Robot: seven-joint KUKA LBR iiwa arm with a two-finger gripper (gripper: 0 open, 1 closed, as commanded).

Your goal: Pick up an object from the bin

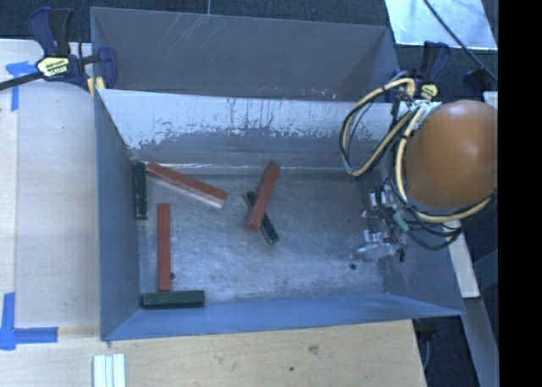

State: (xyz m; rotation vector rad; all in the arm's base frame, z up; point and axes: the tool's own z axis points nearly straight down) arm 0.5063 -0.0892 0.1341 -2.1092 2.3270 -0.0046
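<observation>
My gripper hangs low over the right end of the bin floor, under the orange cover, with no loose thing directly beneath it. The nearest things lie to its left near the middle of the floor: a red-brown bar standing slanted, crossing over a short dark green bar. Bare floor separates the gripper from both.
Further left lie a slanted red-brown bar, an upright dark green bar by the left wall, a red-brown bar running front to back, and a dark green bar along the front wall. Cables loop above the gripper.
</observation>
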